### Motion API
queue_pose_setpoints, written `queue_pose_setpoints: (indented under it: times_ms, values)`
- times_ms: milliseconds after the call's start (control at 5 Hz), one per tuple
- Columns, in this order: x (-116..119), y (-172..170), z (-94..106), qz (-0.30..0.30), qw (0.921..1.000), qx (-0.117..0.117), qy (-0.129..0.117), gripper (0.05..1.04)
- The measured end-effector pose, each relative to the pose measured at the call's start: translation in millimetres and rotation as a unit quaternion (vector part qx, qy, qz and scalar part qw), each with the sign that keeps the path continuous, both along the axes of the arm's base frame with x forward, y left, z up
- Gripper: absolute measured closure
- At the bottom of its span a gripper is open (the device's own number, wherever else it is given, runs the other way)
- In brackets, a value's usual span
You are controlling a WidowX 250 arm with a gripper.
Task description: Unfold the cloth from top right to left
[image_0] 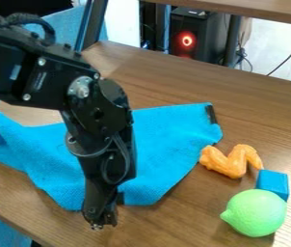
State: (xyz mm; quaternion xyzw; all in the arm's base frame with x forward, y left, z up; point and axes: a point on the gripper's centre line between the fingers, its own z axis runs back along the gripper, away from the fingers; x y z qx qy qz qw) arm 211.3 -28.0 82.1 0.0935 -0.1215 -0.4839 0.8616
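The black gripper [101, 223] hangs low over the near edge of the blue cloth [167, 140], left of the middle of the view. Its tip is in front of the cloth's lower edge; I cannot tell if it touches the cloth or the table. The cloth lies spread on the wooden table, with wrinkles at its left end and a dark strip at its upper right corner. The arm hides the cloth's middle.
An orange wing-shaped toy [231, 160] lies right of the cloth, near its edge. Beside it are a blue block [273, 183] and a green lime-like toy [256, 212]. The wooden table's [206, 226] front edge runs along the lower left.
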Motion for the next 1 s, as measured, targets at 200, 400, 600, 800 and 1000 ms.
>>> queue_pose_setpoints:
  times_ms: [200,400,600,800,1000]
  values:
    - [0.3,-1.5,0.3,0.003,1.0000,-0.007,-0.002,0.416]
    - [-3.0,-3.9,0.1,-0.002,0.9998,-0.015,0.008,0.717]
    - [-4.3,-2.5,5.4,0.001,0.9997,-0.024,0.004,0.931]
    - [-3.7,0.5,11.2,0.004,0.9998,-0.017,-0.010,1.026]
    - [-0.5,5.3,21.1,0.014,0.9996,-0.019,-0.018,1.034]
